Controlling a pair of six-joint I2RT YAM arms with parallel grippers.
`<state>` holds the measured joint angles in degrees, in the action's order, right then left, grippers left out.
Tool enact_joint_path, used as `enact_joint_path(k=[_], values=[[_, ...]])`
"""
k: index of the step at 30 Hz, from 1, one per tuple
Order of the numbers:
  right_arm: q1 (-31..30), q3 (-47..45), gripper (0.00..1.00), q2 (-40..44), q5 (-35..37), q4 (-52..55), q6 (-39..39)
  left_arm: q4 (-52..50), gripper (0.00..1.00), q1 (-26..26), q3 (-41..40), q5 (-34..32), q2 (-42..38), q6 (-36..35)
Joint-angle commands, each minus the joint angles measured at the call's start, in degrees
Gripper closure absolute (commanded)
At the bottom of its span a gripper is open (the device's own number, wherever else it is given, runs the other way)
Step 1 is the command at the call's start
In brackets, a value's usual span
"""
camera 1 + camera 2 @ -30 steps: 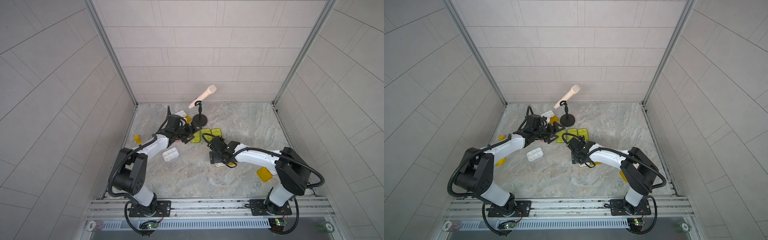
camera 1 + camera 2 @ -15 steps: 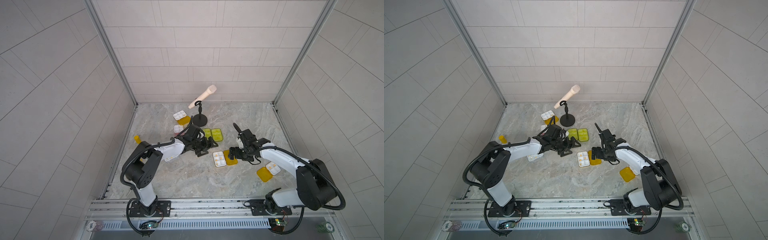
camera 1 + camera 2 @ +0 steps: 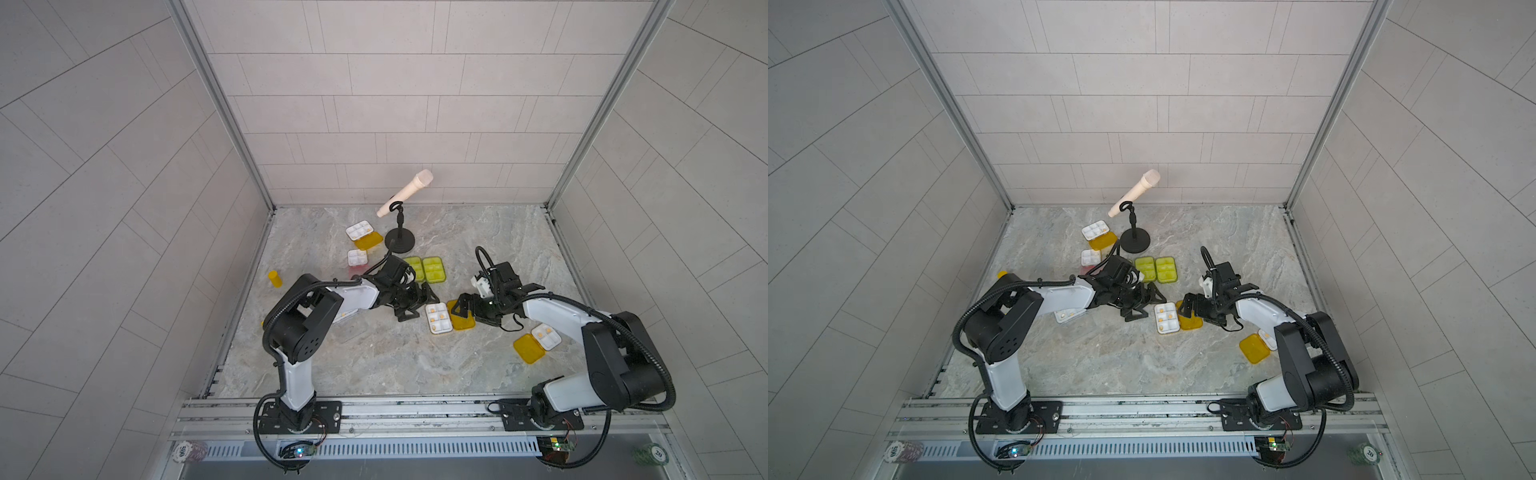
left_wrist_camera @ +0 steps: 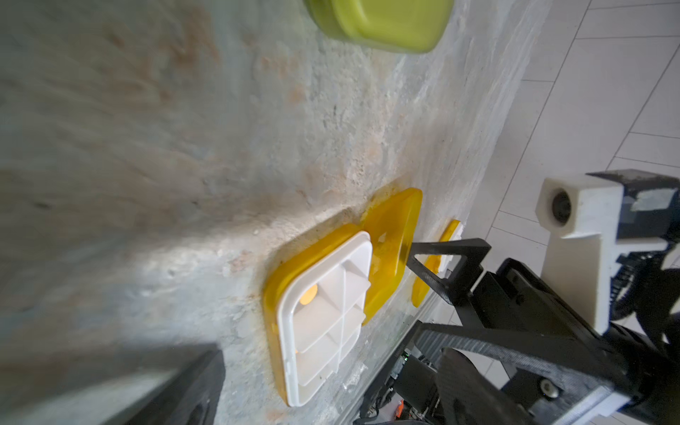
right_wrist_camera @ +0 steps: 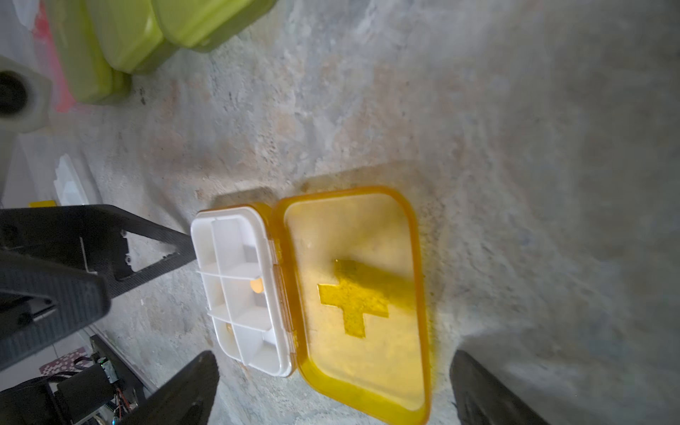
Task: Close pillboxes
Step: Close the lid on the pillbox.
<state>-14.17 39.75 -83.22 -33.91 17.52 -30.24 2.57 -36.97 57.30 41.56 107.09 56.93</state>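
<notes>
An open pillbox lies mid-table in both top views, its white tray (image 3: 438, 318) (image 3: 1166, 318) beside a flat orange lid (image 3: 462, 322). My left gripper (image 3: 417, 307) (image 3: 1146, 306) is open at the tray's left side. In the right wrist view one left finger (image 5: 158, 250) reaches the tray (image 5: 239, 287). My right gripper (image 3: 464, 313) (image 5: 335, 364) is open, straddling the lid (image 5: 360, 294). In the left wrist view its finger (image 4: 452, 257) touches the raised lid edge (image 4: 390, 243), with the tray (image 4: 323, 316) between my left gripper's (image 4: 335, 353) fingers.
Three shut lime green pillboxes (image 3: 424, 269) lie behind. Open ones sit at the back (image 3: 359, 230), near it (image 3: 357, 257), at the right (image 3: 545, 336) and under the left arm (image 3: 1067, 316). A microphone stand (image 3: 400, 241) and a yellow bottle (image 3: 274, 278) stand nearby.
My right gripper swung to the central pillbox's right side and opened wider. My left gripper came forward from the back to the tray's left edge.
</notes>
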Motion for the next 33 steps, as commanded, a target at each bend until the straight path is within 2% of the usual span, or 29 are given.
enact_joint_path(k=[1, 11, 20, 24, 33], values=[[0.09, -1.93, 0.00, -2.36, -2.85, -2.81, -0.75, 1.50, 0.05, -0.49, 1.11, 0.95, 1.28, 1.02], [0.19, -2.76, 0.02, -0.51, -6.91, -5.96, -3.88, 2.87, 0.05, -0.56, 1.10, 1.68, 1.24, 1.75], [0.20, -3.89, 0.04, 3.01, -7.23, -8.43, -7.52, 2.71, 0.05, -0.63, 1.19, 1.43, 1.36, 1.55], [0.13, -3.92, 0.04, 4.19, -6.00, -6.37, -6.82, 1.89, 0.05, -0.56, 1.32, 1.11, 1.02, 1.09], [0.19, -3.89, 0.05, 6.24, -8.14, -7.49, -8.25, 1.65, 0.05, -0.60, 1.60, 1.15, 1.28, 0.91]])
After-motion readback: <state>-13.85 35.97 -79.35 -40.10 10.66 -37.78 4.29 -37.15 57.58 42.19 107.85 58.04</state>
